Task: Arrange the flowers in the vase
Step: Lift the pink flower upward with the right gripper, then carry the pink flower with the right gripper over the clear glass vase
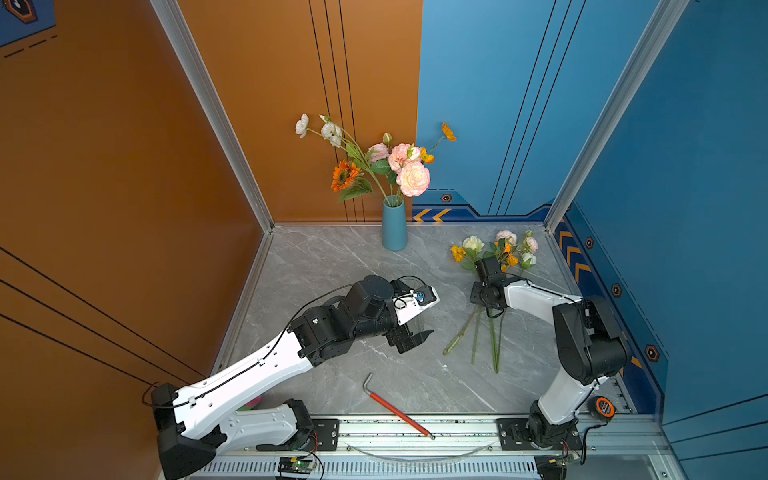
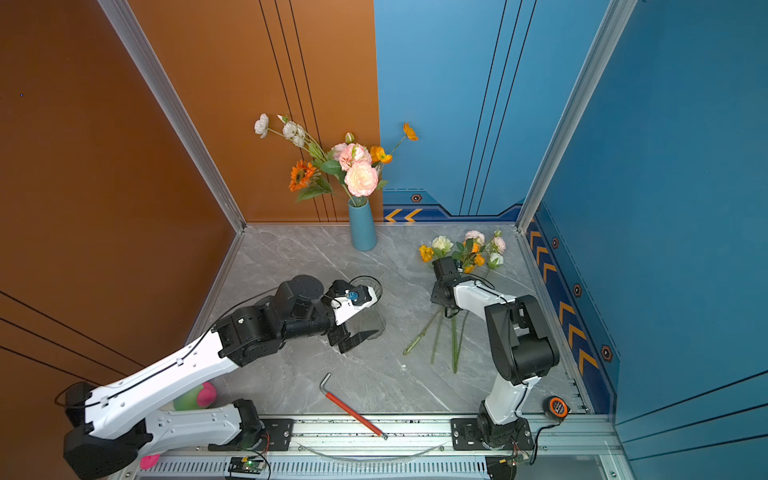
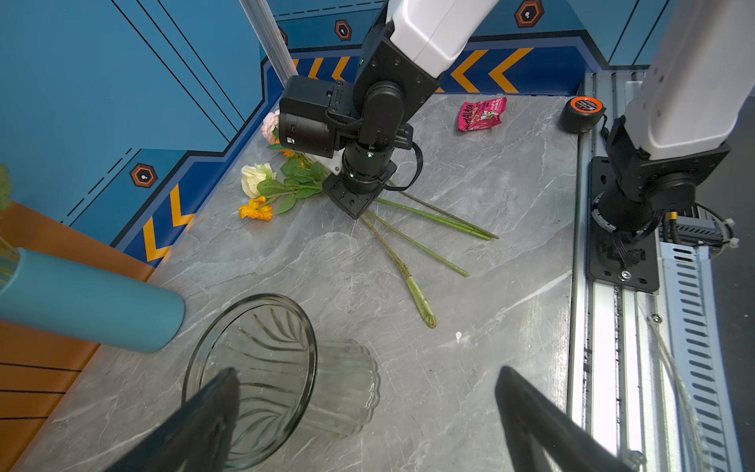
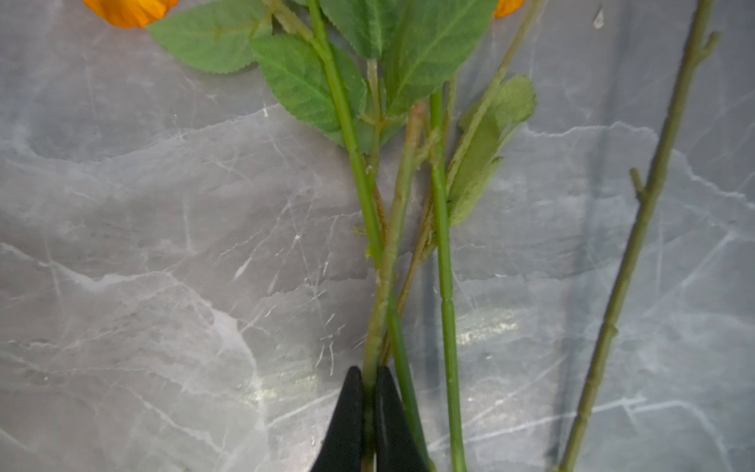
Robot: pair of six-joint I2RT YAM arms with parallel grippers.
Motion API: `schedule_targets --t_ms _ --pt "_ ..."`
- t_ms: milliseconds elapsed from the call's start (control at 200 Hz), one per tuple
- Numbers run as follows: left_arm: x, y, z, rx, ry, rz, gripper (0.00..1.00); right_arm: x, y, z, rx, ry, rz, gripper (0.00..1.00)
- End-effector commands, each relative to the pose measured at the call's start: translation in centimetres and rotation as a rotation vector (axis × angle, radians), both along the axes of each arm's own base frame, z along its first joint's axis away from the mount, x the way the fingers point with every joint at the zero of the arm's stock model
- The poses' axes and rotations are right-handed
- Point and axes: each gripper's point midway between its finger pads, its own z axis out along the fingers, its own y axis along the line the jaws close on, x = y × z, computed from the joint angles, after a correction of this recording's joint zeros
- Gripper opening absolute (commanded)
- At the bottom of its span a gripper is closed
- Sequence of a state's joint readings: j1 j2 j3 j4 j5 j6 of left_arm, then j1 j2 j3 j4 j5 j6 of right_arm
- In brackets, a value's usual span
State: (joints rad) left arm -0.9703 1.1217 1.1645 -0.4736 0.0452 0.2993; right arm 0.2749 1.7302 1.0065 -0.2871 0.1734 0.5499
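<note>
Pinching one pale stem (image 4: 386, 261) of the flowers (image 1: 503, 250) near the bench (image 1: 332, 270) back-right corner: right jaws closed on it, stems run back-to-front, blooms at back; glass vase (image 3: 343, 388) sits leftward mid-bench by the wide-open left jaws

right hand (image 4: 367, 374): finger bases cut by the frame edge; beneath the right arm (image 1: 536, 297) in both top views
flowers (image 1: 500, 249): 2 o'clock on the bench (image 1: 332, 270), mid-stems under that arm
glass vase (image 2: 377, 318): mostly behind the left arm (image 2: 166, 370)
ball (image 2: 195, 397): 7 o'clock, half hidden

Glossy grey marble-look tabletop (image 1: 332, 270), clear ribbed glass vase (image 3: 343, 388), matt teal vase (image 1: 394, 228)
</note>
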Motion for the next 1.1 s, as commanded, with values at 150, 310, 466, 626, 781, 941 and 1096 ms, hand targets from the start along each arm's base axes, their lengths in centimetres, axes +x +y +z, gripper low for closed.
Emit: schedule_targets --t_ms 150,310,466,626,781,941,1096 --pt "-0.8 -0.3 0.2 -0.01 -0.012 -0.035 0.98 -0.4 -0.3 2.5 -0.018 -0.054 0.016 0.0" --pt "-0.7 0.0 0.5 -0.01 -0.031 -0.028 0.98 -1.0 1.1 5.7 0.026 -0.15 0.071 0.0" --pt "-0.5 0.9 1.0 -0.01 -0.063 -0.016 0.98 -2.3 2.1 10.5 0.129 -0.323 0.104 0.0" --pt "0.1 2.0 1.8 -0.029 -0.082 0.012 0.98 -4.4 1.5 16.4 0.162 -0.532 0.112 0.0" --pt "0.6 3.0 2.3 -0.031 -0.107 0.042 0.98 -6.4 1.7 22.2 0.176 -0.721 0.185 0.0" --pt "0.1 4.0 3.0 -0.019 -0.123 0.045 0.98 -7.9 2.2 28.0 0.139 -0.931 0.219 0.0" --pt "-0.5 5.3 2.0 0.003 -0.09 0.067 0.98 -8.9 5.9 33.2 0.109 -1.056 0.362 0.0"
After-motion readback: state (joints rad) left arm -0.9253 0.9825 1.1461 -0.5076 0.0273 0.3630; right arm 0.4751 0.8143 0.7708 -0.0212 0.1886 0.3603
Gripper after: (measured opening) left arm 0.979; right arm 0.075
